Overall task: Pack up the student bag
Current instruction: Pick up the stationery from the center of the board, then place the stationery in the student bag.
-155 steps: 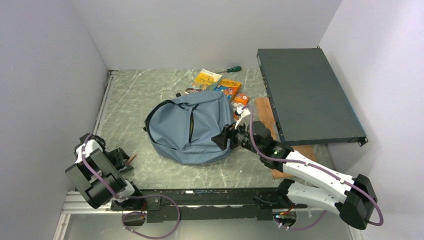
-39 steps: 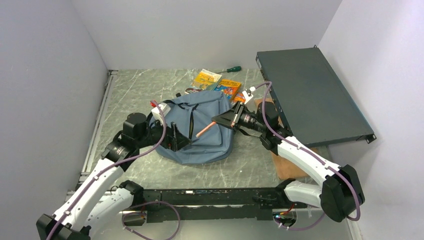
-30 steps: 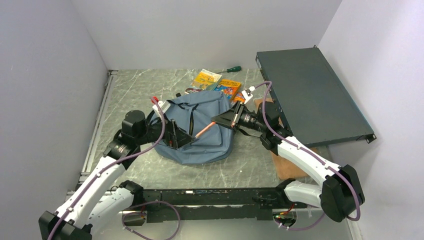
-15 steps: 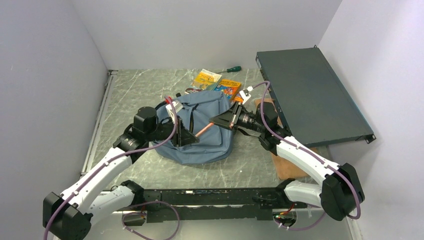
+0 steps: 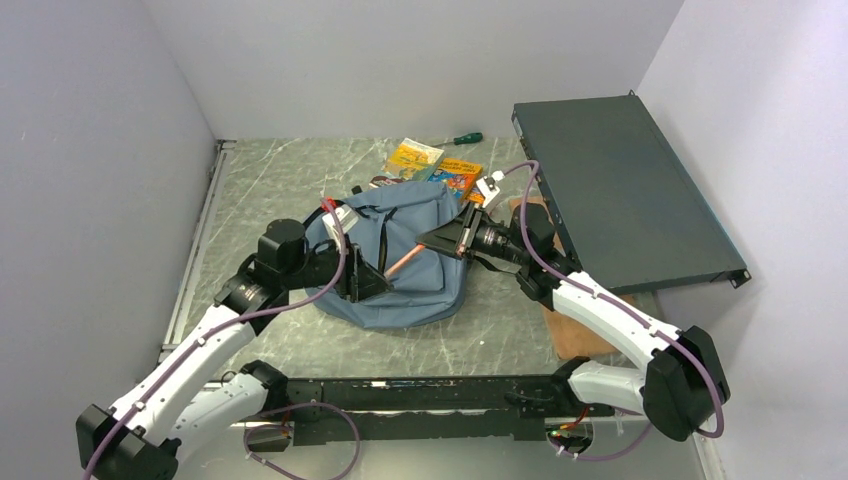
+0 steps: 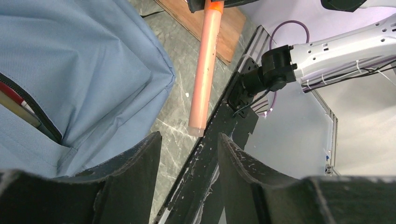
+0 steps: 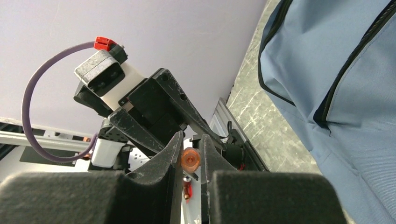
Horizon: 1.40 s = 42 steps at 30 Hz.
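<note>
Found the soft, rounded grey-blue fabric bag slumped mid-table on veined grey stone. Saw right gripper pinched on a smooth pink tube slanting over the bag; left gripper partly spread, empty, tube tip just beyond its fingertips.

We look down on a marbled grey table between pale walls. Toward its far edge lie a green-handled screwdriver, a yellow packet and a blue-and-orange box, close together. A flat dark grey metal box fills the far right; a wooden board lies along its near left side.
</note>
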Motion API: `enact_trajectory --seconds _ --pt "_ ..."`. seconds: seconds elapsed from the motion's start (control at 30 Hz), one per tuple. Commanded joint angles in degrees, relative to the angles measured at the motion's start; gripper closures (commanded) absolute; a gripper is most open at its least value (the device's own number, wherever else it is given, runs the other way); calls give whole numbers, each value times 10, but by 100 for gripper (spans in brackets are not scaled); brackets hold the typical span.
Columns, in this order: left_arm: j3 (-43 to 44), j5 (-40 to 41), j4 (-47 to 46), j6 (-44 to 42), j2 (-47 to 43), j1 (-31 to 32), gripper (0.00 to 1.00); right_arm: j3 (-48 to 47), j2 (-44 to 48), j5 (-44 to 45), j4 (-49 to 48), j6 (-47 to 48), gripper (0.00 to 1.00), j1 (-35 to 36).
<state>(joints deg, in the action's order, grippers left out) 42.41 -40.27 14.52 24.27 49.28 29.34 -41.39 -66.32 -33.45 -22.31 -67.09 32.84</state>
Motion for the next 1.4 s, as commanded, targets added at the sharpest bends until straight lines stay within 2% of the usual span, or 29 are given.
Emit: enact_trajectory --seconds 0.0,0.07,0.2,0.23,0.27,0.33,0.53,0.73,0.87,1.03,1.1,1.2,1.37 --pt "23 0 -22 -7 -7 -1 47 -32 2 9 -16 9 100 15" --pt "27 -6 -32 -5 -2 -1 51 -33 0 12 -19 10 100 22" --pt "31 -10 -29 -15 -1 -1 82 -37 -1 21 -14 15 100 32" --pt "30 -4 -23 -19 -5 -1 98 -39 0 23 -9 18 100 34" --pt "28 3 -19 -23 -11 -1 100 -40 1 26 -4 23 100 38" --pt "25 12 -8 -35 -25 -2 100 -42 1 28 2 29 90 41" --pt "23 76 56 -64 -62 -2 100 -73 5 42 74 86 47 48" --pt "53 169 166 -87 -33 -10 100 -141 12 109 214 199 24 48" --pt "107 280 278 -148 51 -31 100 -188 18 153 293 264 20 48" --pt "193 288 376 -234 197 -45 100 -193 28 162 295 279 20 48" --pt "215 285 389 -265 244 -45 100 -185 31 159 287 272 20 48" --pt "233 299 388 -263 288 -45 100 -168 37 153 272 259 21 48" --pt "239 312 377 -246 312 -44 100 -153 45 151 269 257 21 48"
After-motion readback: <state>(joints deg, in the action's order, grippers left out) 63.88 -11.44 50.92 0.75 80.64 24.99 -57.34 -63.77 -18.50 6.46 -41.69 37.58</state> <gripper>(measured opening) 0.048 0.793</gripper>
